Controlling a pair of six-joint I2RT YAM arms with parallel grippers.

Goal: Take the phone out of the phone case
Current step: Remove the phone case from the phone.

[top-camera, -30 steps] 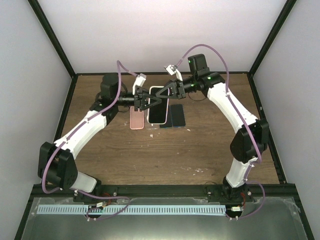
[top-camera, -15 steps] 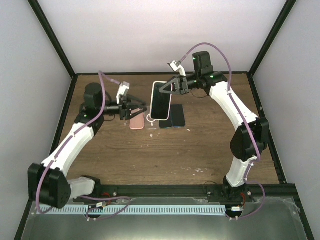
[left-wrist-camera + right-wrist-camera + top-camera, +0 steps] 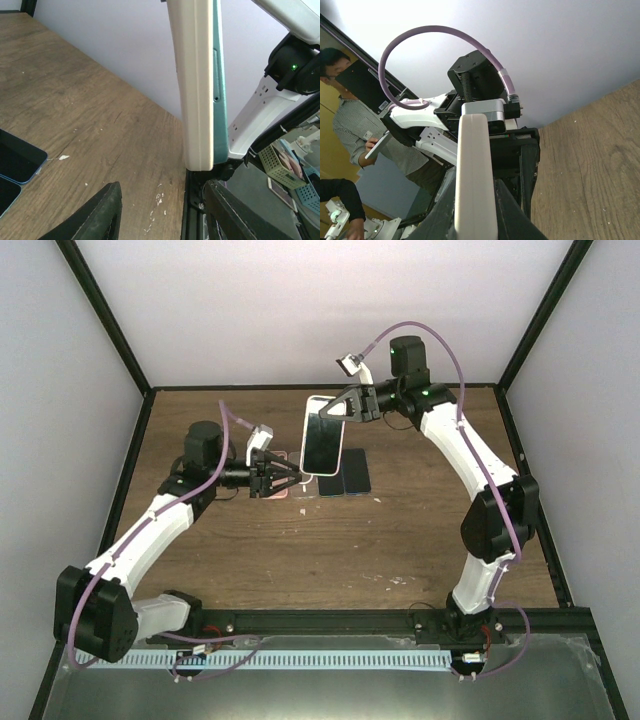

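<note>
Left tool [image 3: 290, 478] hovers high over the counter [image 3: 400, 530], jaws partly apart and empty, above a pink phone [image 3: 270, 494]. Just beyond it, the phone [image 3: 323, 438], inside its white case [image 3: 195, 85], hangs lifted off the counter near two dark phones [image 3: 348, 474]. The right tool [image 3: 330, 412] is clamped on its top end.
</note>
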